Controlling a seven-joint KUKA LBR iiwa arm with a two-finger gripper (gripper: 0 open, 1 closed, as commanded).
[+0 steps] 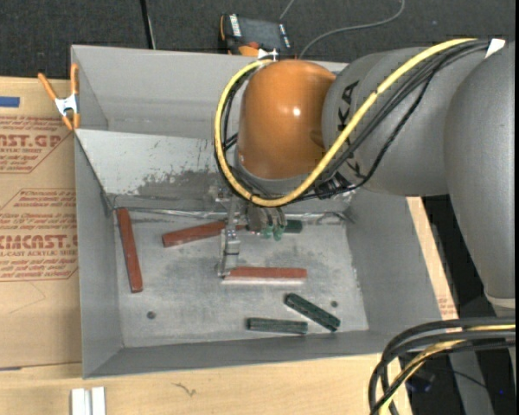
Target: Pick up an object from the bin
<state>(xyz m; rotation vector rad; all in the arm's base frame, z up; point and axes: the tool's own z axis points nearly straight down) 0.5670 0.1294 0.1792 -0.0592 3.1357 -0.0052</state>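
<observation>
1. Two dark green sticks lie nearest the camera, at about 5 o'clock on the bin floor: one (277,325) lies flat along the near wall, and the other (311,311) is angled just beside it, their ends close together.
2. A pale wooden desk (242,392) carries the grey metal bin (95,258). The bin's floor is scuffed and speckled, with darker smears towards its far wall.
3. A red-brown stick (268,274) lies crosswise near the middle of the floor, running off towards 3 o'clock.
4. The end effector (228,262) hangs down at this stick's 9 o'clock end, its tip at or just above that end. Whether it is open or closed cannot be told, and nothing can be seen gripped in it.
5. A second red-brown stick (193,234) lies aslant at about 10 o'clock, close to the end effector.
6. A third red-brown stick (129,251) lies lengthwise at 9 o'clock, along the foot of the side wall and well apart from the others.
7. Above the end effector sits the rounded orange cover (281,128), looped by a yellow cable (389,76). The thick grey arm (432,119) comes in from 3 o'clock.
8. Beyond the far rim, at 12 o'clock, the room is dark. A small orange-and-black device (255,33) rests there among thin cables.
</observation>
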